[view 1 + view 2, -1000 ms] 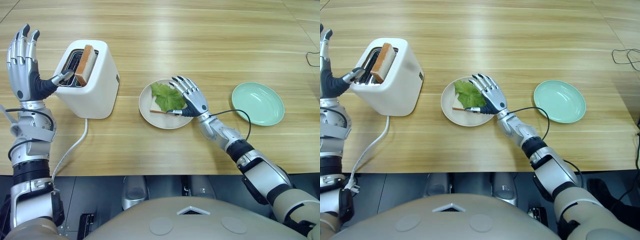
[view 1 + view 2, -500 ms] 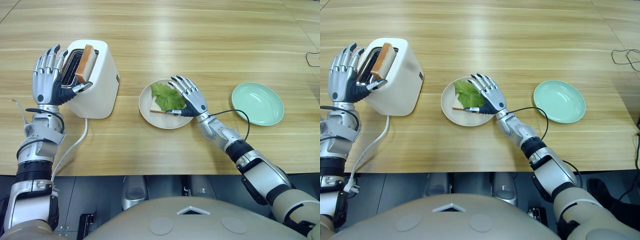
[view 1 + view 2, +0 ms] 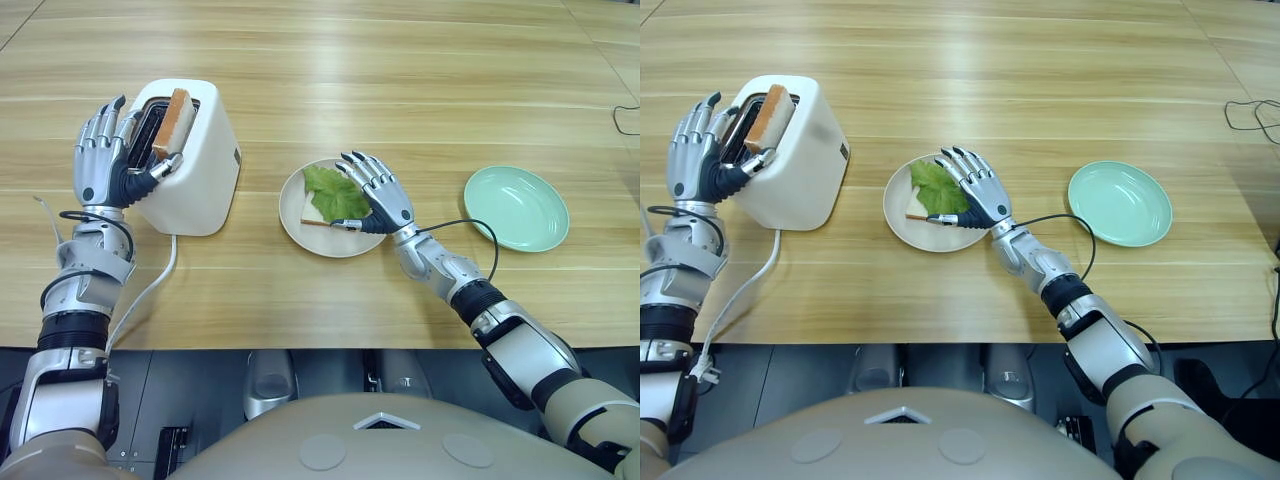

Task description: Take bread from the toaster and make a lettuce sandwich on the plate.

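A white toaster (image 3: 193, 160) stands at the left with a bread slice (image 3: 175, 120) sticking up from one slot. My left hand (image 3: 105, 160) is open at the toaster's left side, its thumb by the top edge near the bread. On the beige plate (image 3: 335, 240) lies a bread slice (image 3: 311, 212) with a green lettuce leaf (image 3: 332, 193) on top. My right hand (image 3: 380, 195) hovers open over the plate's right side, fingers spread above the lettuce.
A light green dish (image 3: 516, 207) sits at the right, holding nothing. The toaster's white cord (image 3: 140, 300) runs down to the table's front edge. A thin black cable (image 3: 470, 232) loops from my right wrist. Bare wood stretches behind the toaster and plates.
My left hand has come down from a raised position and moved right, up against the toaster's left side. The right hand has stayed above the lettuce.
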